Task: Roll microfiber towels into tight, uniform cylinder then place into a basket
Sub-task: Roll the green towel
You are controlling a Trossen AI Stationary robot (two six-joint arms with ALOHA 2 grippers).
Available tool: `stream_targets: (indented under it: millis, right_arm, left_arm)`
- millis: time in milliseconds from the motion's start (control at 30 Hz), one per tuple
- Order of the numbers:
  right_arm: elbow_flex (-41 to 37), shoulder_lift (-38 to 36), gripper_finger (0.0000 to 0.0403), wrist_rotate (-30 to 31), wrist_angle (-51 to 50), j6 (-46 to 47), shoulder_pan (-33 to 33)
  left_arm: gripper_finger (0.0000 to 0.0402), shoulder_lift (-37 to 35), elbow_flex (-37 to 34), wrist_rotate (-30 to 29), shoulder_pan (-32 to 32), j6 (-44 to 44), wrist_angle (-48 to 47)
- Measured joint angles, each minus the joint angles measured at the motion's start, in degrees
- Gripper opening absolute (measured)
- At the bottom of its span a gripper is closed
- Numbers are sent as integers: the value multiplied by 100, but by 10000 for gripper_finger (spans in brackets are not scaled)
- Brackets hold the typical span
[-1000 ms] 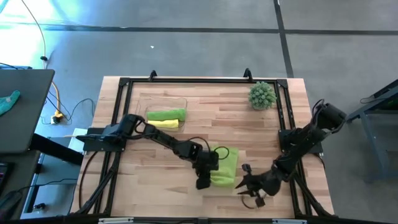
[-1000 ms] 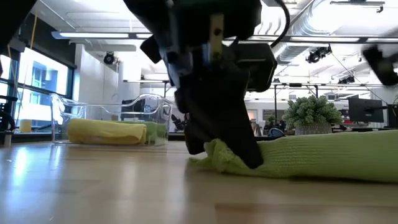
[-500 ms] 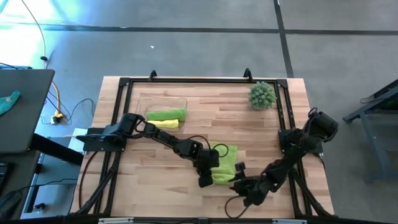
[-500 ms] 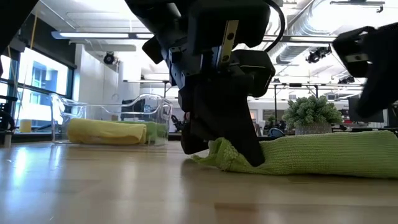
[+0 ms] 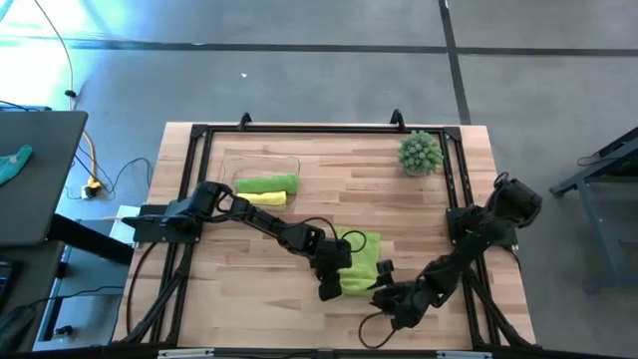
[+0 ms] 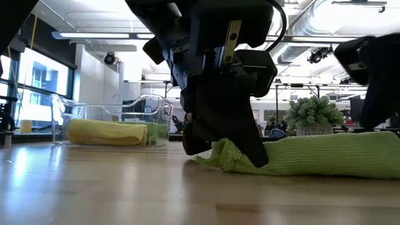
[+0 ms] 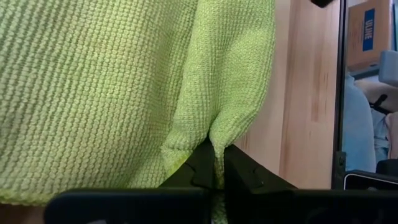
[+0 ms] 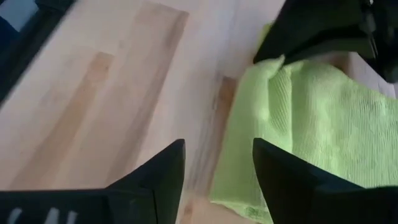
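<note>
A lime green microfiber towel (image 5: 363, 261) lies flat on the wooden table, right of centre near the front. My left gripper (image 5: 329, 289) is shut on its near left part (image 6: 224, 153). My right gripper (image 5: 384, 292) stands open at the towel's near right corner (image 8: 249, 199), with its fingers (image 8: 165, 171) tilted down toward the wood. The clear basket (image 5: 231, 160) at the far left holds a rolled lime green towel (image 5: 267, 183) and a rolled yellow towel (image 5: 265, 198). My left gripper pinches a puckered fold (image 7: 214, 144) at the towel's near left edge between its two fingers (image 7: 200, 169). It comes slanting down from the table's left. The fold is drawn up a little while the rest of the towel lies on the table. My right gripper: I cannot tell whether it touches the towel.
A spiky green ball plant (image 5: 421, 153) stands at the far right corner. A black frame (image 5: 299, 129) runs around the table's edges. Bare wood shows between the basket and the plant. A teal cloth (image 5: 14, 160) lies on a side table off to the left.
My right gripper has moved toward the table's left, up to the towel's near right corner, and has tipped. In the low view it has come in above the towel's right end. My left gripper has kept its hold in place.
</note>
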Motion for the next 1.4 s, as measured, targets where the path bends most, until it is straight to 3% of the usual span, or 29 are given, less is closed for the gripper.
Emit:
stream_targets:
  millis: [400,800,1033,1133,1233,1400]
  right_arm:
    - [22,632,173,-80,-90,783,-198]
    - [28,669,166,-128,-611,3027,-21]
    - [21,674,106,43,-743,4024,27]
    - [15,674,76,82,-782,4230,25]
    - [10,674,51,105,-803,4371,23]
    - [9,674,32,85,-806,4525,23]
  left_arm:
    - [11,9,-4,-17,0,-34,111]
    - [131,-351,-17,-49,-68,1573,-336]
    - [160,-598,-7,-196,-287,2643,-649]
    - [160,-525,-2,-832,-591,3096,-565]
    - [161,-463,-17,-1840,-907,3680,-632]
    - [161,-514,-10,-4329,-1404,4437,-654]
